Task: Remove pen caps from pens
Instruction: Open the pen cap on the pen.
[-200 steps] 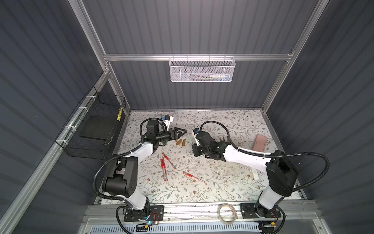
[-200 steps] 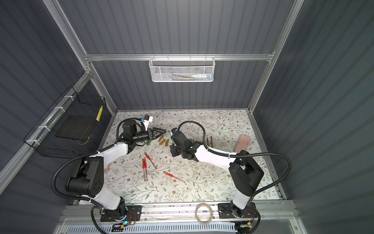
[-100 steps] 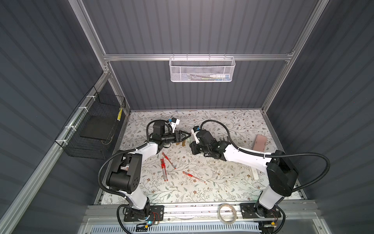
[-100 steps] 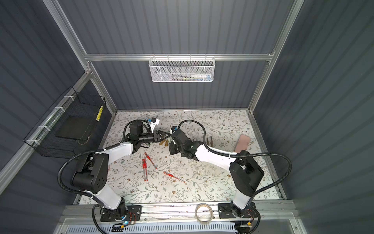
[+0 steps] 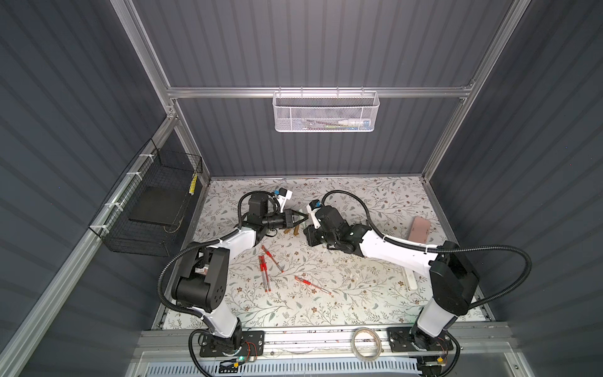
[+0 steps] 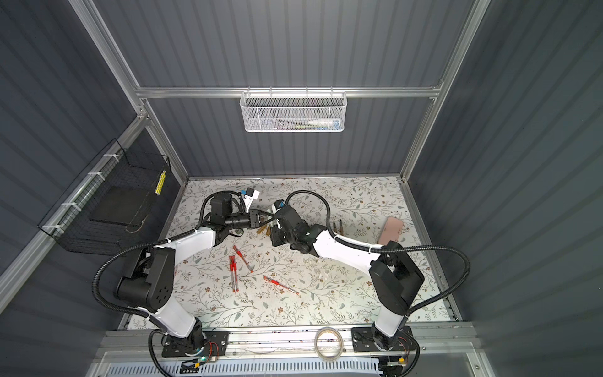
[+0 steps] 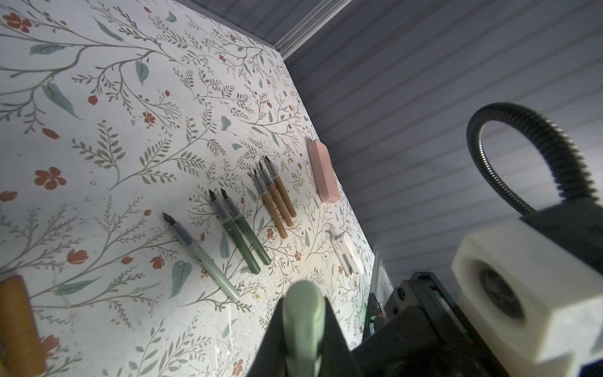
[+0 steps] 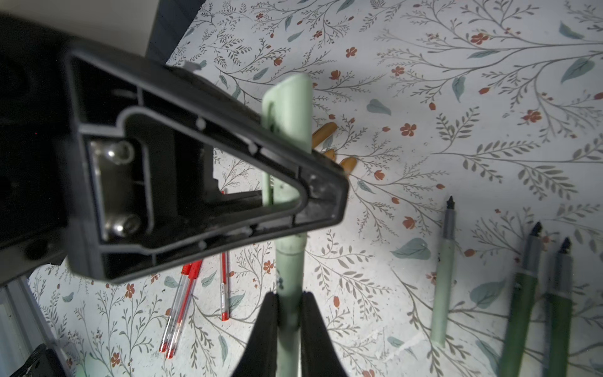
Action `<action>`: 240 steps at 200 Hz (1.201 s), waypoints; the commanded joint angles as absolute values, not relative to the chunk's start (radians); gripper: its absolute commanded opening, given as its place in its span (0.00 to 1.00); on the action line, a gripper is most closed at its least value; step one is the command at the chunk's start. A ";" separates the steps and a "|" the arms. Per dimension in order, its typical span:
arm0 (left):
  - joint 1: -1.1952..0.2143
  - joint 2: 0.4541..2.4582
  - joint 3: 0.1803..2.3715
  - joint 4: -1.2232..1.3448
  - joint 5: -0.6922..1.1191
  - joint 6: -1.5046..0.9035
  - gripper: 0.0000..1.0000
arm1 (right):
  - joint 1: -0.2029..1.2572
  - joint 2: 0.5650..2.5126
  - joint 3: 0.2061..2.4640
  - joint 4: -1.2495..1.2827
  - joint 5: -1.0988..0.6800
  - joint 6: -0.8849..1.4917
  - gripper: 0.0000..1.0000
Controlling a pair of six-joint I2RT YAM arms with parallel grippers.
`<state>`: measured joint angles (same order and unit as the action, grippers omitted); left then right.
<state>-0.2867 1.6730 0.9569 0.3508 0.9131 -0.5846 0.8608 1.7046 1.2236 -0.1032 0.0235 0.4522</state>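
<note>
Pale pen (image 8: pixel 288 271) hangs above the tabletop (image 5: pixel 359 293) near its back middle, between the two arms. The right jaws are closed on its barrel and the left jaws are pinched shut on its cap (image 8: pixel 287 107), which sits on the pen. Just below, three gold-brown caps (image 5: pixel 292 231) lie loose on the tabletop. Toward the right wall lie three uncapped green pens (image 7: pixel 228 241), then three uncapped gold-brown pens (image 7: pixel 277 202) side by side, dark tips all pointing one way. Beyond them lies a pink case (image 5: pixel 421 228), with a white bar (image 5: pixel 409 277) nearer the front, partly under the right arm. Four clear red-banded pens (image 5: pixel 264 271) lie scattered left of centre, toward the front. The tabletop is covered in a white sheet printed with grey-green sprigs and small red flowers. Dark grey ribbed panels (image 5: pixel 326 42) close in the back and both sides, held in an aluminium frame (image 5: pixel 228 92). A white mesh basket (image 5: pixel 326 111) hangs from the rear crossbar with a few items inside, too small to tell. A black wire basket (image 5: pixel 130 235) on the left wall holds a dark flat slab. A tape roll (image 5: pixel 367 339) rests on the front rail.
</note>
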 commanded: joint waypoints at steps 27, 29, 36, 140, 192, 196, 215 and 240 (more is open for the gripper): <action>-0.284 1.672 0.976 0.318 0.896 -0.555 0.03 | 0.862 1.684 1.238 -0.091 -0.003 0.451 0.30; -0.284 1.672 0.976 0.318 0.897 -0.555 0.03 | 0.861 1.683 1.235 -0.087 -0.004 0.453 0.30; -0.284 1.672 0.973 0.322 0.897 -0.557 0.03 | 0.857 1.681 1.226 -0.070 -0.021 0.457 0.31; -0.282 1.663 0.966 0.338 0.907 -0.569 0.00 | 0.818 1.760 1.290 -0.078 -0.114 0.467 0.26; -0.282 1.660 0.965 0.343 0.909 -0.569 0.00 | 0.812 1.785 1.293 -0.074 -0.131 0.477 0.25; -0.282 1.660 0.964 0.342 0.909 -0.571 0.00 | 0.810 1.788 1.296 -0.078 -0.135 0.476 0.26; -0.282 1.661 0.974 0.326 0.908 -0.566 0.00 | 0.810 1.783 1.299 -0.088 -0.122 0.473 0.27; -0.282 1.661 0.968 0.340 0.907 -0.569 0.00 | 0.802 1.783 1.271 -0.056 -0.136 0.485 0.21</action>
<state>-0.2863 1.6733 0.9573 0.3355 0.9020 -0.5804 0.8108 1.7779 1.2873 -0.0826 -0.1127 0.4725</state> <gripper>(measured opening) 0.158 0.239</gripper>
